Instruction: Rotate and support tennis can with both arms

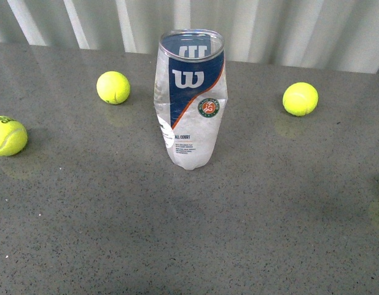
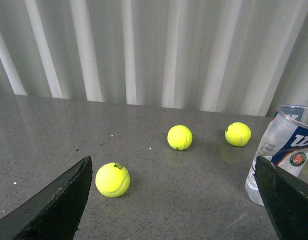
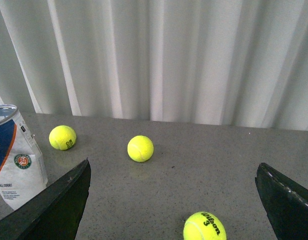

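On the grey bench (image 1: 250, 233), a ball (image 1: 7, 136) sits far left, another (image 1: 113, 87) farther back, the tennis can (image 1: 189, 98) stands upright in the middle, a third ball (image 1: 300, 99) right; left end effector (image 2: 173, 200) and right end effector (image 3: 173, 200) are both spread wide, holding nothing

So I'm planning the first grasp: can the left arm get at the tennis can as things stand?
Probably yes. The left gripper is open, and the tennis can stands upright just beside one finger with bare table between; the nearest tennis ball lies off to the other side.
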Available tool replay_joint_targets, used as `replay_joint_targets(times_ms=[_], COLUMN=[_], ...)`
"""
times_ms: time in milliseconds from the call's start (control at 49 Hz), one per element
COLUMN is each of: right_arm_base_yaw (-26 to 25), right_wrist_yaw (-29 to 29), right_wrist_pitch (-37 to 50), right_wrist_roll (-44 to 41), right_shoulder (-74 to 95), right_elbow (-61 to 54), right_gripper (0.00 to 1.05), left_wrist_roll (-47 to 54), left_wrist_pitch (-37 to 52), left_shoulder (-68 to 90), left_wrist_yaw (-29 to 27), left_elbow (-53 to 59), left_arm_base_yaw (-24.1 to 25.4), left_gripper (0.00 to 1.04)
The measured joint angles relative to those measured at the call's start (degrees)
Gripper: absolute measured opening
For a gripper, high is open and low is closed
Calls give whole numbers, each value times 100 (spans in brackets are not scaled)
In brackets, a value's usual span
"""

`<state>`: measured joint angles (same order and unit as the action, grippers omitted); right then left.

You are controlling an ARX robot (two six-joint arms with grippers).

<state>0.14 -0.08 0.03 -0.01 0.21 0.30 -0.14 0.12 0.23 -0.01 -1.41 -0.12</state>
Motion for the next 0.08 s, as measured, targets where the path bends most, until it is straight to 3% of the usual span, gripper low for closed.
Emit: replay_joint_targets(times_ms=[82], right_arm_base_yaw=[0], right_wrist_yaw=[0], right_wrist_pitch=[0], right_wrist_roll=[0], right_shoulder=[0], right_elbow=[0], right_gripper=[98], left_wrist_roll=[0], left_wrist_pitch=[0], left_shoulder=[0], left_wrist_yaw=[0], left_elbow=[0], left_arm_base_yaw=[0], left_gripper=[98])
